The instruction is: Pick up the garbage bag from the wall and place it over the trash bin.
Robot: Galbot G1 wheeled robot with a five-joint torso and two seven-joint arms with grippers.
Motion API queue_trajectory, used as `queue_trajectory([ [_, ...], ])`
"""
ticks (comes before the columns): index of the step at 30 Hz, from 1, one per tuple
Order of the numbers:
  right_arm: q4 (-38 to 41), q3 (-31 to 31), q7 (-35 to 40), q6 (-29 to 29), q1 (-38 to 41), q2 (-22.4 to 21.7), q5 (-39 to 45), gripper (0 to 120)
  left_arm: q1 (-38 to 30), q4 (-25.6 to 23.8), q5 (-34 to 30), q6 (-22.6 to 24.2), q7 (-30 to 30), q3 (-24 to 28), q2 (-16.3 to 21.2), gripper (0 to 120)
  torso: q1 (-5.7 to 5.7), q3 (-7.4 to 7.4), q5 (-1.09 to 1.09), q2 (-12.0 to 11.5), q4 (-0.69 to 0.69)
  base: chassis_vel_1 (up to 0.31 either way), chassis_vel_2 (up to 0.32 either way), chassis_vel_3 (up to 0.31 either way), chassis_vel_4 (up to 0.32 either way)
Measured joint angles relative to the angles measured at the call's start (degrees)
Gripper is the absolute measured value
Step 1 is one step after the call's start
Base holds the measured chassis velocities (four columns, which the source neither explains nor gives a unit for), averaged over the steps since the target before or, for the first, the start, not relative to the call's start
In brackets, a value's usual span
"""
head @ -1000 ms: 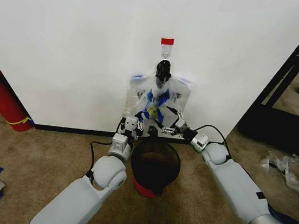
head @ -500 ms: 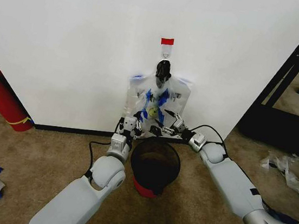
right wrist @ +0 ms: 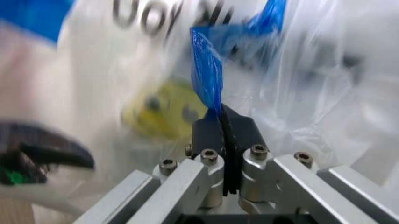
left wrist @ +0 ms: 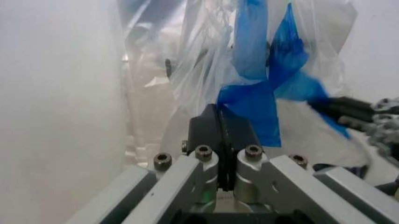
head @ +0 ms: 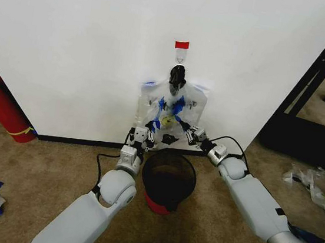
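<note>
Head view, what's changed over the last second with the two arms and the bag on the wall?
The right pincer has moved toward the wall, its fingers shut on a blue handle of the garbage bag. The left pincer stays where it was, shut on another blue handle. The bag still hangs under the hook, and the trash bin has not moved.

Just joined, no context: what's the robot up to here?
Both grippers are at the wall, each shut on a blue handle of the garbage bag hanging under the hook. The left gripper pinches one handle, the right gripper the other. The trash bin stands just below, with no bag over it yet.
</note>
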Motion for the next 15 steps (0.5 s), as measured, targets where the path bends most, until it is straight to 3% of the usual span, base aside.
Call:
queue_trajectory([
  [5,9.07,0.85,1.21,-0.44,-5.8,-2.63,11.9,0,1.32,-2.45,-0.19,-1.26,0.57,-1.15,0.21,0,0.0,0.0,0.0,0.0,0.01,0.0,0.0,0.0,0.0],
  [9,21.4,5.6,2.61,-0.48,-16.5,-4.54,21.46,0,3.06,-5.92,-1.26,-2.4,1.22,-3.01,0.47,0,0.0,-0.01,0.01,0.0,-0.02,0.0,0.0,0.0,0.0],
  [15,29.28,11.04,3.08,-0.09,-24.59,-5.06,23.69,0,6.01,-9.14,-1.67,-2.74,1.65,-5.75,0.46,0,-0.01,-0.01,0.0,0.0,0.0,0.0,0.0,0.0,0.0],
])
